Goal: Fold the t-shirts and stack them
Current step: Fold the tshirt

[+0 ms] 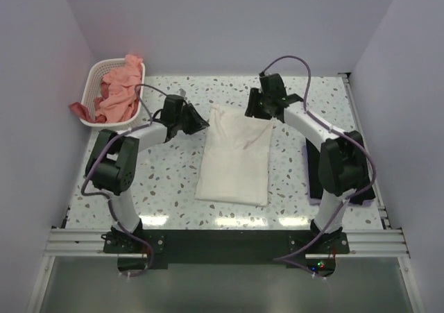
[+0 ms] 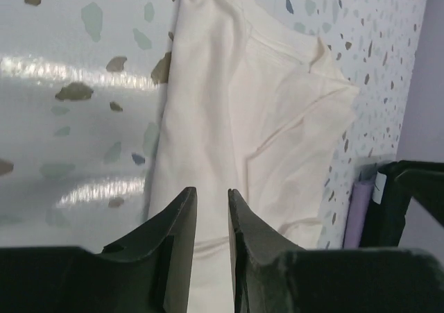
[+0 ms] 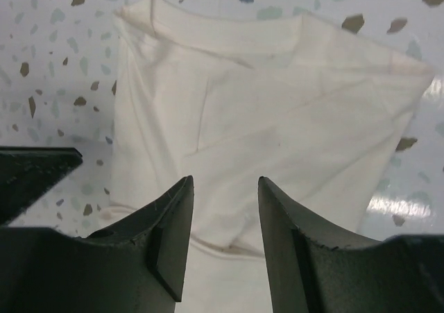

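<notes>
Our left hand (image 2: 210, 195), right hand (image 3: 225, 182) both spread, pinching nothing, near far end of cream tee (image 1: 234, 157); we judge it laid flat on worktop (image 1: 166, 188) for next fold.

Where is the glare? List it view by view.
Top external: bright strips on the table along its near edge. Left wrist: two glare streaks in the picture's left half, beside the cream t-shirt. Right wrist: one small bright patch by that t-shirt's right edge.

We're looking at a robot lab cell. Plain lilac walls (image 1: 229, 21) box in a speckled table (image 1: 166, 188). The cabled left arm (image 1: 118, 167) and right arm (image 1: 336, 160) are bolted to a metal rail (image 1: 73, 242).
</notes>
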Available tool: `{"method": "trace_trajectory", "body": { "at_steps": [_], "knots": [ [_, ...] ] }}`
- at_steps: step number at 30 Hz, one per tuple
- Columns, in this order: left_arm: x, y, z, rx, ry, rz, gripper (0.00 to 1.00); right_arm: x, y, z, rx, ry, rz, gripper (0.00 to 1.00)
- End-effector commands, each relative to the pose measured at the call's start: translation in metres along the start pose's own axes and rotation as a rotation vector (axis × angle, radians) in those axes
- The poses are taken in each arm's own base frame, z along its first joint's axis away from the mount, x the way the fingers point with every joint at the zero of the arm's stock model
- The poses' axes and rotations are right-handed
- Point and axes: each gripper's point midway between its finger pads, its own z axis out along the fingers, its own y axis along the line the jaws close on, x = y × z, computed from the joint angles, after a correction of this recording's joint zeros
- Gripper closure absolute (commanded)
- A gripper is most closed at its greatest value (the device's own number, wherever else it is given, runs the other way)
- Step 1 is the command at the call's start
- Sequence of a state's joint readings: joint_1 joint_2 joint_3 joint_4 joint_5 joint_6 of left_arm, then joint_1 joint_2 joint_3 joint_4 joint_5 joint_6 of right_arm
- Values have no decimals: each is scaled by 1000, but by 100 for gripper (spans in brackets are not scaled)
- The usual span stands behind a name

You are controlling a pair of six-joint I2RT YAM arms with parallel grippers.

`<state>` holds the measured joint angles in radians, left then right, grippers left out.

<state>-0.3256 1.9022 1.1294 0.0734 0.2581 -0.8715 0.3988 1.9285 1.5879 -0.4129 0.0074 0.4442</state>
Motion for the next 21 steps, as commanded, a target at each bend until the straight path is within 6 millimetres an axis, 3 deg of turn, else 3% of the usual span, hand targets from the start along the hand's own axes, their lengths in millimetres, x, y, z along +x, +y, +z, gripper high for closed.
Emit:
{"method": "trace_trajectory", "body": {
  "at_steps": [1, 3, 4, 6, 7, 8, 9, 12, 13, 14, 15, 21],
  "knots": [
    [-10, -17, -51, 45, -93, 31, 70, 57, 0, -47, -62, 93, 118, 54],
    [3, -5, -63, 27, -95, 20, 69, 91, -5, -57, -78, 153, 173, 54],
    [17, 5, -74, 19, -86, 17, 68, 118, -9, -70, -111, 188, 185, 54],
    [32, 12, -86, 21, -76, 34, 67, 145, -15, -82, -126, 215, 211, 55],
    [45, 19, -96, 21, -69, 41, 67, 179, -27, -85, -117, 266, 222, 55],
    [60, 19, -100, 32, -45, 66, 67, 183, -26, -97, -142, 254, 229, 55],
    [80, 23, -107, 31, -12, 86, 67, 212, -37, -101, -121, 310, 237, 55],
    [110, 40, -116, -26, 33, 129, 67, 230, -46, -120, -120, 309, 242, 55],
    [120, 49, -123, -40, 37, 136, 66, 247, -56, -126, -96, 335, 249, 55],
    [126, 54, -126, -52, 33, 139, 65, 248, -55, -133, -107, 316, 261, 55],
    [141, 74, -132, -96, 63, 130, 64, 260, -62, -136, -96, 333, 272, 55],
    [152, 95, -152, -139, 43, 128, 59, 293, -67, -152, -107, 388, 351, 55]
  ]
}}
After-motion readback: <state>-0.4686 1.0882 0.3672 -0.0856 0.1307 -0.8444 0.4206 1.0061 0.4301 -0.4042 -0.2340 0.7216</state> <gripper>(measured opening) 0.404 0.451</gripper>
